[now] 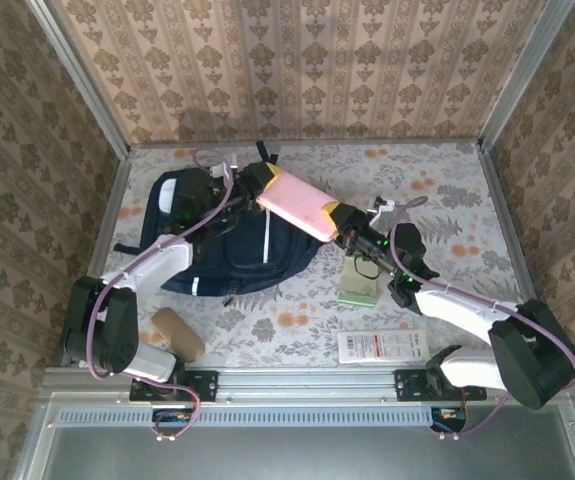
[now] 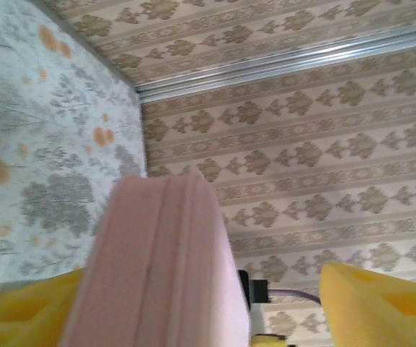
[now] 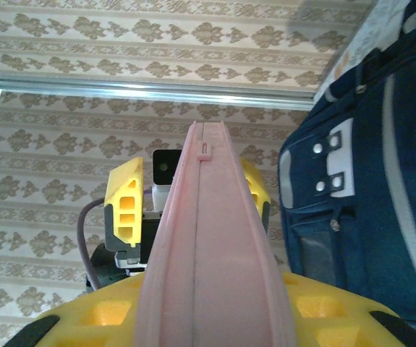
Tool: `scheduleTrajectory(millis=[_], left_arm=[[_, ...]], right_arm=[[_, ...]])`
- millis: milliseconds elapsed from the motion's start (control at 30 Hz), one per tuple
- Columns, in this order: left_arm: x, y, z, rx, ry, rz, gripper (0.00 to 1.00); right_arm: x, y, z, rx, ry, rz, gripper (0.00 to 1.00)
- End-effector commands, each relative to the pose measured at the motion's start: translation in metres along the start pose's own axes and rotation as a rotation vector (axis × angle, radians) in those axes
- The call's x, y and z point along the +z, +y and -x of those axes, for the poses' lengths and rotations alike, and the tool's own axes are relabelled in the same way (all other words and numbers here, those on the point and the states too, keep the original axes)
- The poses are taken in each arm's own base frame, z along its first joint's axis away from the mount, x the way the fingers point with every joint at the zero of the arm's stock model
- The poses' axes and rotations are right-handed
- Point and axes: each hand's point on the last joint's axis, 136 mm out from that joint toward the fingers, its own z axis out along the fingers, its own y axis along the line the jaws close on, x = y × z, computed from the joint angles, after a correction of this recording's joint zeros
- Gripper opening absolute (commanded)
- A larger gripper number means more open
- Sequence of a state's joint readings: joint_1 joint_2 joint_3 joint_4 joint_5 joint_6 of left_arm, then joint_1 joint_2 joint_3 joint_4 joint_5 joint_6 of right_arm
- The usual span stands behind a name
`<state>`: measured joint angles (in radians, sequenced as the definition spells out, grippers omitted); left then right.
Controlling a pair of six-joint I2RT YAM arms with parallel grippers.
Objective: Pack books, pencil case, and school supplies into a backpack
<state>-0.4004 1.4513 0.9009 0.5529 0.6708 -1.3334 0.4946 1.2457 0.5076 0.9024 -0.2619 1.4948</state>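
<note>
**A:** What surface do we work on, and what encloses it?

**B:** We work on a table (image 1: pixel 447 210) covered with a pale cloth printed with grey foliage and orange blossoms. Beige patterned wallpaper (image 1: pixel 297 60) lines the three walls. Aluminium posts (image 1: pixel 79 75) run up at the far corners, and a metal rail (image 1: pixel 307 383) runs along the near edge.

**A:** Where do we locate the items?

**B:** The backpack (image 1: pixel 267 255) lies flat left of centre. The pink pencil case (image 1: pixel 299 205) hangs above its right part, spanning from one gripper to the other. The pale green packet (image 1: pixel 359 285) lies on the cloth right of the backpack. The long white packet (image 1: pixel 382 347) lies near the rail. A tan object (image 1: pixel 177 333) rests beside the left arm's base.

**A:** How do the jaws stand?

**B:** The right gripper (image 1: pixel 339 222) is clamped on the case's right end. The left gripper (image 1: pixel 264 180) stands apart at the other end. Of its fingers (image 2: pixel 381 303), we see one against the case and the other clear of it, with wallpaper showing in the gap.
</note>
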Motion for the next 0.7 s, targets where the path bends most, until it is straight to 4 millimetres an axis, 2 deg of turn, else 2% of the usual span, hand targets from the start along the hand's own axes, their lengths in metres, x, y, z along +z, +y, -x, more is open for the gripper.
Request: scheduleTrajectory(millis=[0, 67, 167, 333, 467, 667], left_arm=[[-0.017, 0.016, 0.007, 0.081, 0.003, 0.093, 0.8], [-0.029, 0.032, 0.01, 0.128, -0.003, 0.183, 0.81], [-0.036, 0.057, 0.004, 0.239, 0.046, 0.369, 0.81], [-0.016, 0.093, -0.016, 0.318, 0.221, 0.532, 0.74], [-0.001, 0.119, -0.022, 0.328, 0.29, 0.601, 0.66], [0.0, 0.14, -0.014, 0.387, 0.308, 0.71, 0.64]], right_arm=[[-0.019, 0.009, 0.021, -0.073, -0.079, 0.015, 0.35], [-0.034, -0.002, 0.029, -0.114, -0.107, -0.034, 0.34], [-0.058, -0.015, 0.041, -0.186, -0.151, -0.124, 0.34], [-0.093, -0.017, 0.053, -0.322, -0.21, -0.207, 0.33], [-0.107, -0.015, 0.055, -0.349, -0.223, -0.212, 0.33], [-0.117, -0.022, 0.054, -0.335, -0.221, -0.21, 0.33]])
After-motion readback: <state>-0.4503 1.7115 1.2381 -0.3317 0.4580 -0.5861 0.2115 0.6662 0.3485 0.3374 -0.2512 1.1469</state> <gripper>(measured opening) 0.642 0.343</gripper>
